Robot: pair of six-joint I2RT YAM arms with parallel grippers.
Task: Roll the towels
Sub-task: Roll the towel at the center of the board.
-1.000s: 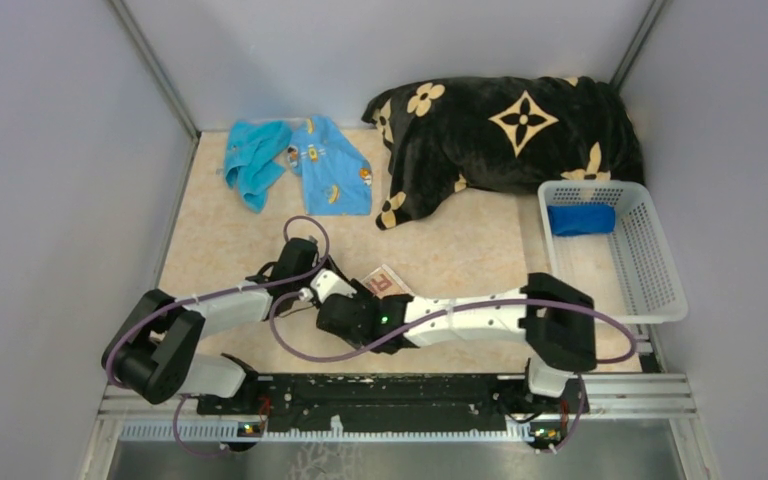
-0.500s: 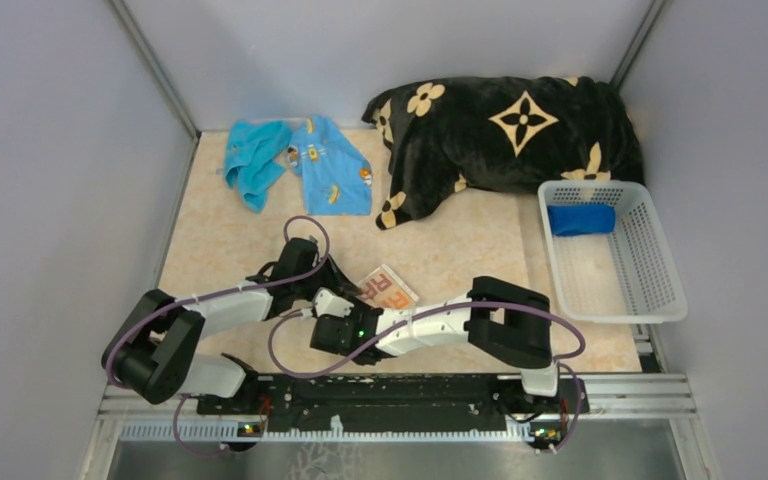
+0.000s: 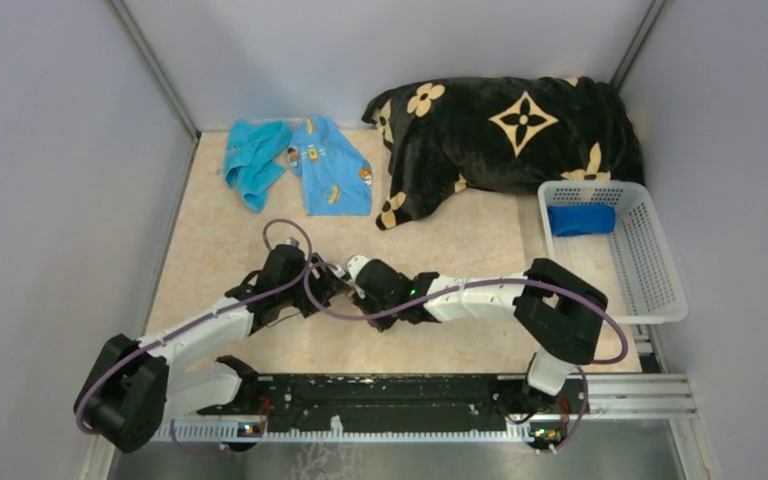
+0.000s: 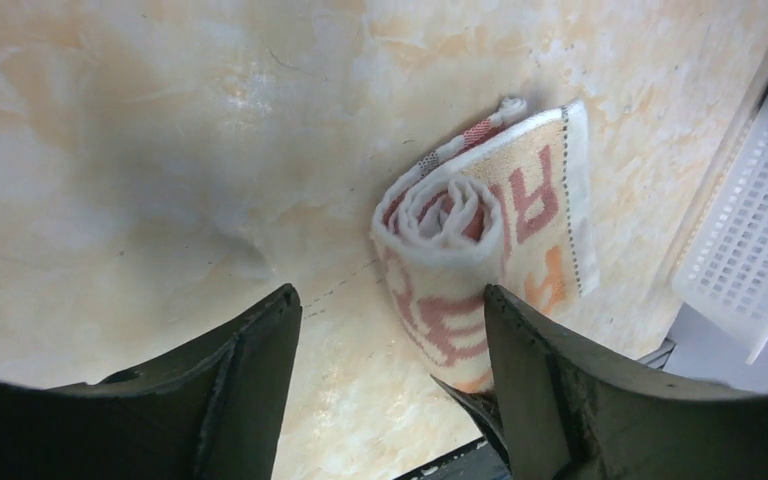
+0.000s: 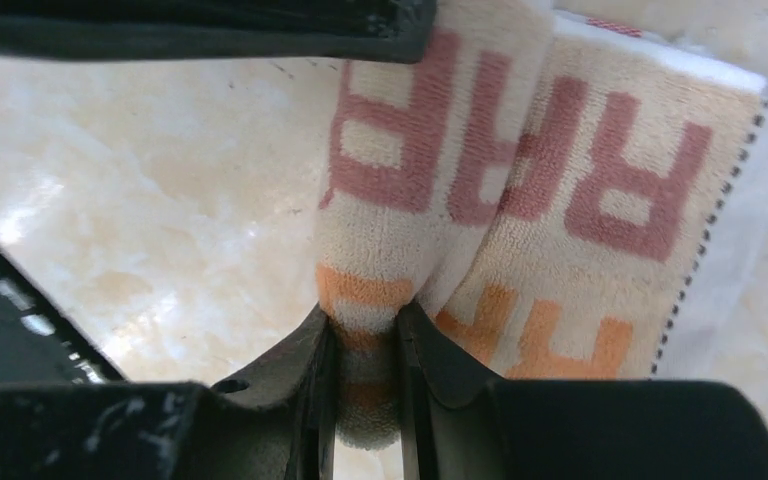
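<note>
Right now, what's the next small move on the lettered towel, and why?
Probably turn the right fingers to roll the lettered towel over its flat tail. They are pinched on the rolled part, the tail lies unrolled on the table, and the left fingers stand open.

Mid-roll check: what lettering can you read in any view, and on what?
"RA": red block letters on the flat flap of the striped towel, right wrist view; the rest wraps into the roll, unreadable.
Orange letters beneath: cut by the fold, unreadable.
On the light blue towel: prints too small to read.
No other text shows.
</note>
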